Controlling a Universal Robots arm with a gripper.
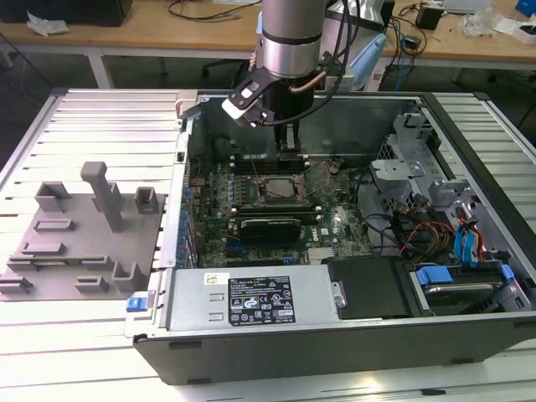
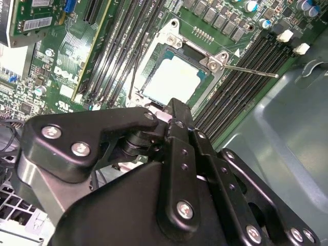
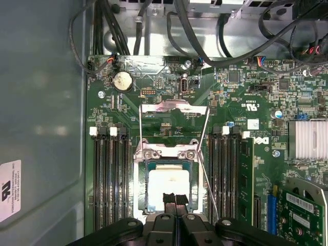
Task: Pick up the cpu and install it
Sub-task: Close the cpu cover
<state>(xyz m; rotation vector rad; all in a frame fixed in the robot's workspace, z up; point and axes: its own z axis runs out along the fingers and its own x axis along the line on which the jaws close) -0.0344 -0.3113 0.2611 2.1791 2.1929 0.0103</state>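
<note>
Inside the open computer case (image 1: 469,335), the exterior view shows the gripper (image 1: 289,144) hanging over the motherboard's middle. In the first wrist view its fingertips (image 3: 168,199) are pressed together, empty, above the cpu (image 3: 168,184), which lies in the socket (image 3: 166,152). The retention frame (image 3: 174,108) is flipped open. In the second wrist view the lever (image 2: 251,70) is unlatched, so placing looks done and clamping not.

The cpu (image 3: 168,185) had a pale, matt metal top, framed by a socket bracket (image 3: 166,150) of bright, shiny metal. The motherboard (image 3: 246,87) was glossy green. The end effector (image 3: 174,199) looked matt black with shiny screws. The worktop (image 1: 92,113) was ribbed, satin-finished metal, and the fixture blocks (image 1: 84,251) were matt grey plastic.
</note>
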